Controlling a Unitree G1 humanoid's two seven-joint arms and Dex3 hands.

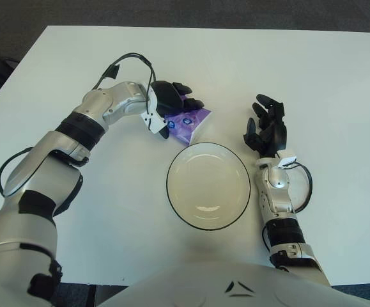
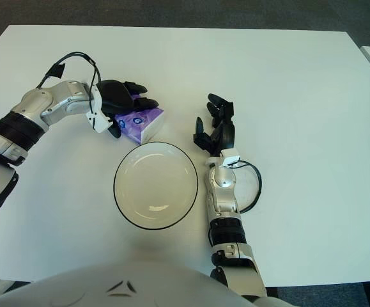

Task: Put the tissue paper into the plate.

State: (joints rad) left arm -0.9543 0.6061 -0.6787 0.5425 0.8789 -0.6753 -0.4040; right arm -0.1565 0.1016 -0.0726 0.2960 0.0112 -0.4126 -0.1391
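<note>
Left hand (image 1: 170,102) open over purple tissue pack (image 1: 188,123) at plate's (image 1: 208,185) 11 o'clock | right hand (image 1: 266,128) open, empty, at 2 o'clock

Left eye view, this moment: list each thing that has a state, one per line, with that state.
tissue pack: lying on the table just beyond the plate, not in it, left hand's fingers over it.
plate: upright on the table, nothing in it.
left hand: on top of the tissue pack, fingers extended over it.
right hand: right of the plate, fingers spread, holding nothing.
table: white, bearing both items.
</note>
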